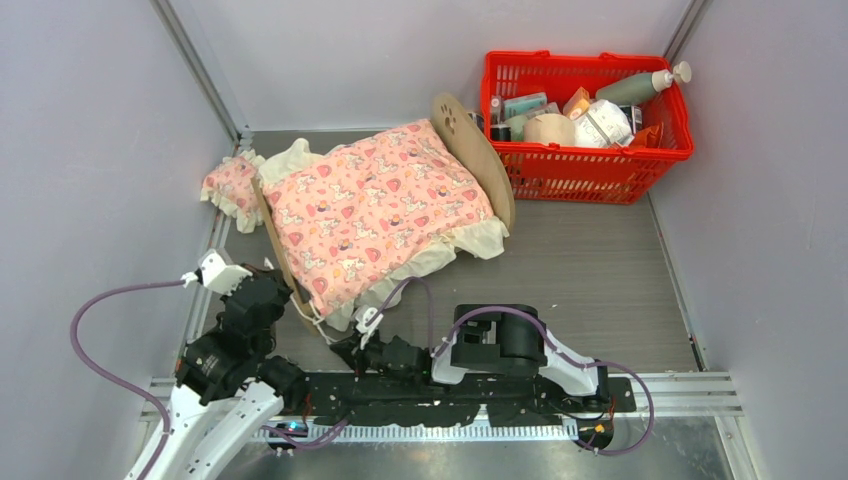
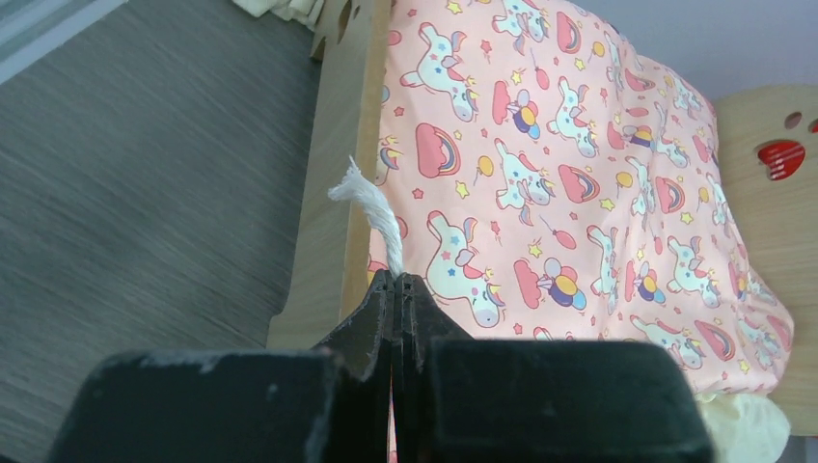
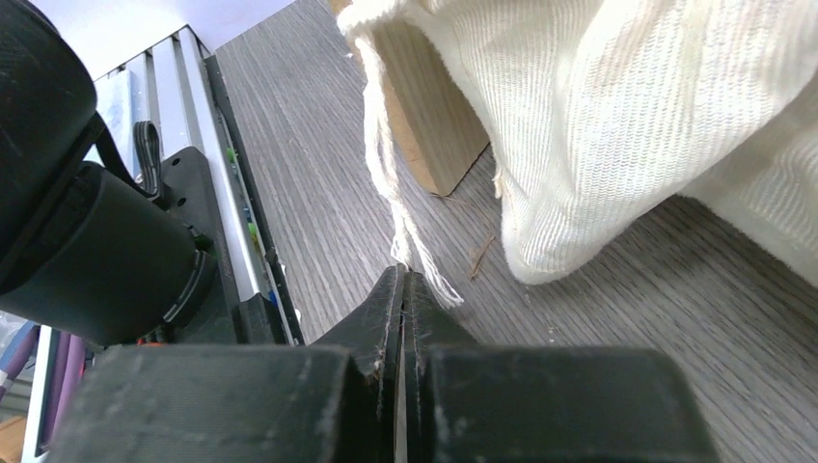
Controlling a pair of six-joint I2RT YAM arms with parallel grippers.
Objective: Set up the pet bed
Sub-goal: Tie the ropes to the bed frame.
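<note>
The left fingers are pressed fully together, and a white cord rises from between their tips and ends in a frayed tuft. Just past those tips stands the plywood footboard of the pet bed, with the cord in front of it. The right fingers are likewise closed tight. Strands of the same kind of cord hang down to their tips from the cream frill above, and one frayed end lies on the table just beside them. Whether those strands are actually pinched cannot be made out. Near these fingers a wooden corner of the frame rests on the table, half hidden under the frill. A pink patterned blanket covers the whole top of the bed from footboard to headboard, and its frill spills over the near side. The bed sits at an angle on the left and middle of the table. Its footboard is towards the left arm, and its arched headboard with the paw-print cutout is at the far end, just beside a red basket in the far right corner. The basket holds bottles and packets. A small pink frilled pillow lies on the table outside the footboard, at the far left.
</note>
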